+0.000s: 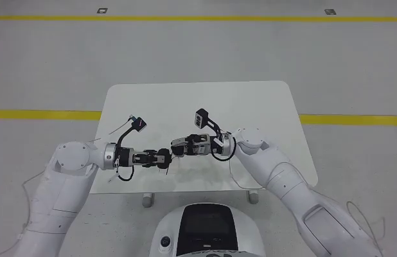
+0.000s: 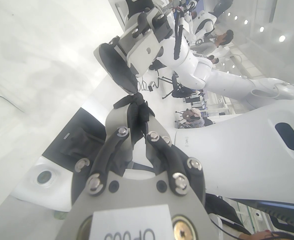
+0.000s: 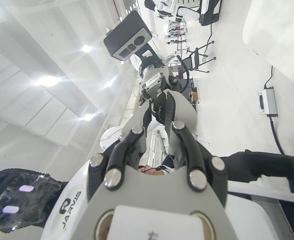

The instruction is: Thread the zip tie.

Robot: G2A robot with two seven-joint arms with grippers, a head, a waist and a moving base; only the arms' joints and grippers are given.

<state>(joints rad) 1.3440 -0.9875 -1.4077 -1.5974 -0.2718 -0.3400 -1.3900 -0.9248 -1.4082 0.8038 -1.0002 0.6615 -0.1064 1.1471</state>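
Note:
A black zip tie (image 2: 136,100) hangs in the air between my two grippers, its short free end (image 2: 119,104) sticking out sideways. My left gripper (image 2: 136,112) is shut on the tie. Tip to tip against it, my right gripper (image 2: 134,89) is shut on the same knot of black strap. In the top view the left gripper (image 1: 163,157) and right gripper (image 1: 177,148) meet above the table's near half. The right wrist view has my right gripper (image 3: 159,116) facing the left gripper (image 3: 157,96); the tie is hard to make out there.
The white table (image 1: 250,103) lies under and beyond both arms, with bare surface toward its far side. Both wrist cameras stick up on black brackets (image 1: 205,119) above the grippers. Grey floor with yellow lines surrounds the table.

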